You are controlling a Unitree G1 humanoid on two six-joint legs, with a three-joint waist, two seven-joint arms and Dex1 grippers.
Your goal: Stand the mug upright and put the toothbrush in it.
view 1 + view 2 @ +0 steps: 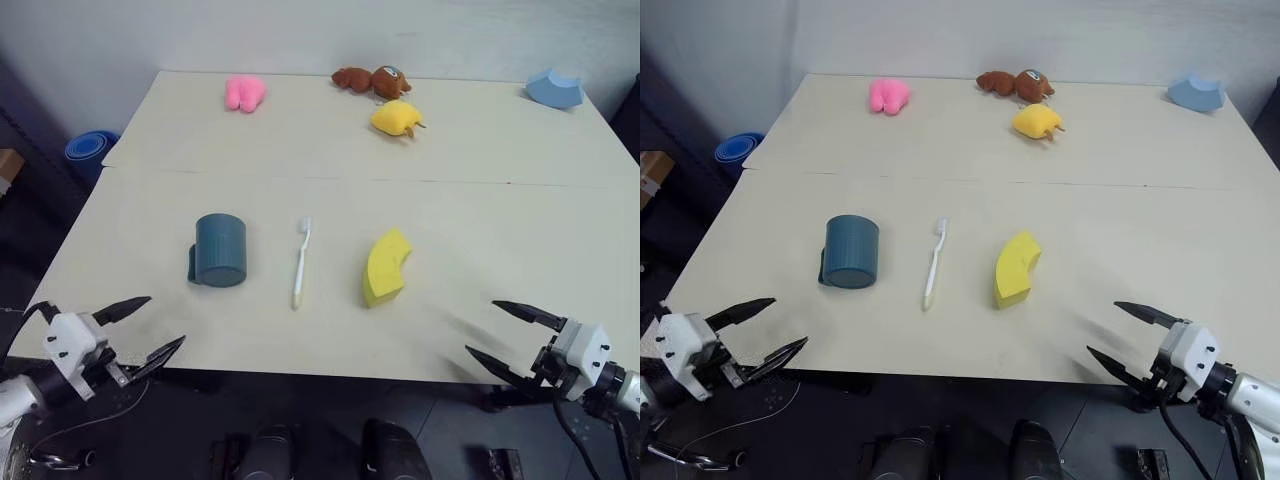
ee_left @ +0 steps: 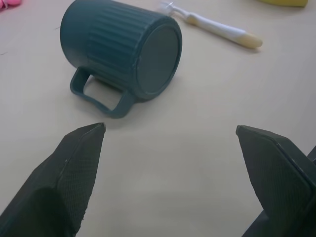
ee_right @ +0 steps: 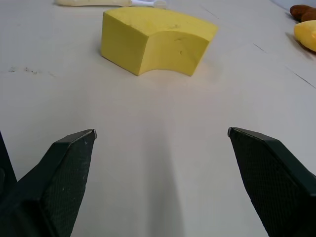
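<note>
Lying on its side on the tabletop [image 1: 480, 250], the mug [image 1: 220, 250] has its flat base turned toward the robot and its handle against the surface. The toothbrush [image 1: 301, 263] lies flat just beside it, apart from it, bristles pointing away, with a yellow curved foam block [image 1: 385, 267] on its other side. The left gripper [image 1: 142, 331] and right gripper [image 1: 500, 332] hover at the near edge, fingers spread wide, holding nothing. Soft toys sit along the far side.

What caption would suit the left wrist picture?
Open left gripper faces the teal mug lying on its side, the toothbrush beyond it.
</note>
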